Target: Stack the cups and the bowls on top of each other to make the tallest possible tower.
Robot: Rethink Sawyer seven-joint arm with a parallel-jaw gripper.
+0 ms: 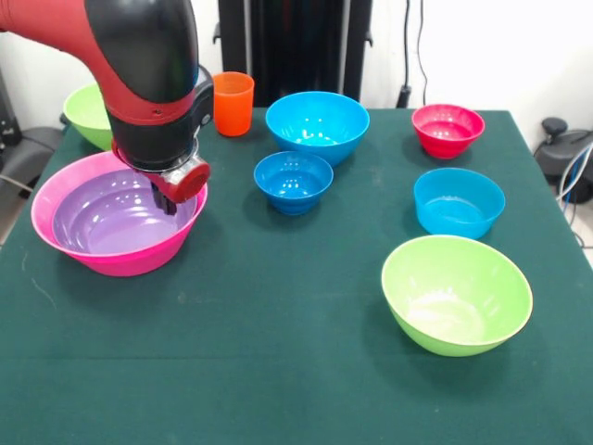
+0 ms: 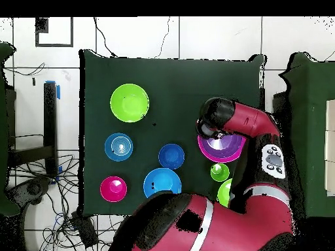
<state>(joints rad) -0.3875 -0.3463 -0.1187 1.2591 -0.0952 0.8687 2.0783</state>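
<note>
Over the pink bowl [image 1: 56,232] with the purple bowl [image 1: 111,222] nesting inside, the hand [image 1: 167,202] is hanging low; can't tell its grip. Orange cup [image 1: 233,104] is standing behind on the counter [image 1: 278,352], blue bowls [image 1: 293,181] beside it.

Arm's head [image 2: 214,117] over the purple bowl [image 2: 222,145] nested in the pink bowl [image 2: 208,151]; small green object [image 2: 220,172] just beside, lime bowl [image 2: 129,102] well apart.

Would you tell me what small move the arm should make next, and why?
Probably lift straight up, clear of the purple bowl. It already sits nested inside the pink bowl, and the gripper hangs low over it, so rising should free the arm to fetch another bowl.
</note>
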